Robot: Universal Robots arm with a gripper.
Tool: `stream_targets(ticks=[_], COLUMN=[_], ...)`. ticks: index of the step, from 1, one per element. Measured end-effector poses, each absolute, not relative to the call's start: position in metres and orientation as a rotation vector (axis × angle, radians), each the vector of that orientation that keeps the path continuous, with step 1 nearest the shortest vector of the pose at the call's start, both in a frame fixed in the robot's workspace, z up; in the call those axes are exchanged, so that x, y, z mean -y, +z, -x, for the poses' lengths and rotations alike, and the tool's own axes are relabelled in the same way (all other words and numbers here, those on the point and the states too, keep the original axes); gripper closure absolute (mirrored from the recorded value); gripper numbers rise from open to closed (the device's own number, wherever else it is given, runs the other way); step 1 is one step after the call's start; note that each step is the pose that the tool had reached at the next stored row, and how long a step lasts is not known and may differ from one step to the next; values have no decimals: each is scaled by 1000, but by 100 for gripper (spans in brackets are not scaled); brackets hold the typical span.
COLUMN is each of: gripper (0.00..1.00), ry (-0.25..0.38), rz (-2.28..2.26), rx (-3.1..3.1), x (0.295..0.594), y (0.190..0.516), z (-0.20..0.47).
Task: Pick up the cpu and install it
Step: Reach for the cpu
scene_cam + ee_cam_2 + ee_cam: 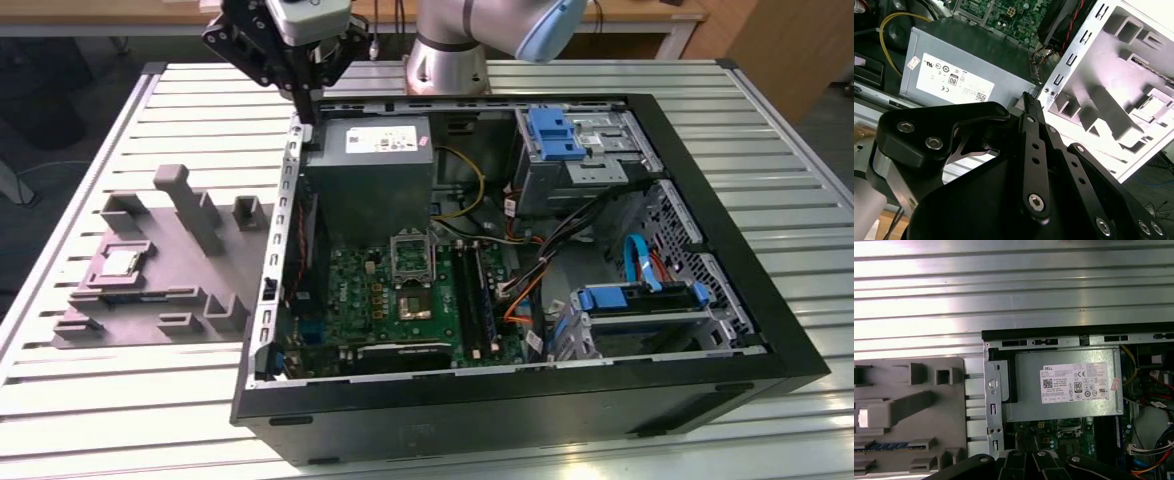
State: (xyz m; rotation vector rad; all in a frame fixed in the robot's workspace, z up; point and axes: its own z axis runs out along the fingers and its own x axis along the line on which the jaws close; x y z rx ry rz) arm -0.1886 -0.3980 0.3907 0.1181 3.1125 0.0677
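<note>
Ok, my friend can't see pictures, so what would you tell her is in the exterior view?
A robot arm's gripper hangs above a corner of an open black computer case lying on a slatted metal table. On the exterior view's left, the small square cpu sits in a grey holder tray, away from the gripper.

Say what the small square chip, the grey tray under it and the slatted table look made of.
Small square cpu: pale silvery top with a dull sheen, likely metal. Grey moulded tray: matte, uniform grey, probably plastic, perhaps printed. Slatted table: bright ribbed slats with brushed glare, apparently aluminium.
</note>
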Motion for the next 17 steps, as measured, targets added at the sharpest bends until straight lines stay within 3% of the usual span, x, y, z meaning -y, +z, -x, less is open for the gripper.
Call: stream_targets(ticks=[17], gripper=[89], ry=[68], rz=[-118], rx=[-3113], x=[398], y=[390], z=[194])
